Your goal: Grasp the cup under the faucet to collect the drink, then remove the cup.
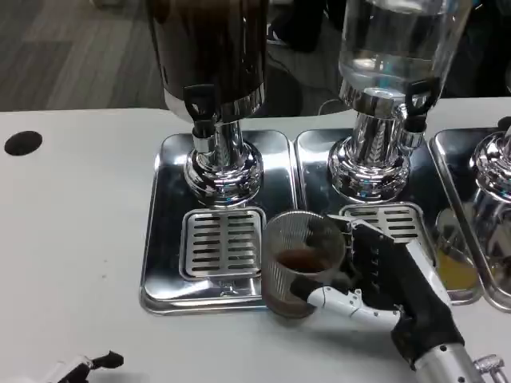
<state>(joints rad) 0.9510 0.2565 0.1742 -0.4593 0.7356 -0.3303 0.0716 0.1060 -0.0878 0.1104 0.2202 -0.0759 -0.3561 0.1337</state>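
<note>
A clear ribbed cup with a little dark drink at its bottom sits at the front edge of the trays, between the two dispensers' grilles. My right hand grips it from the right, with fingers wrapped around its side and front. The dark dispenser and its black faucet stand behind and to the left of the cup, above the slotted drip grille. At the bottom left corner, only the fingertips of my left hand show, low over the table.
A clear-tank dispenser with a black faucet stands on the second steel tray to the right. A third tray holds another dispenser base at the right edge. A black round hole marks the table's left.
</note>
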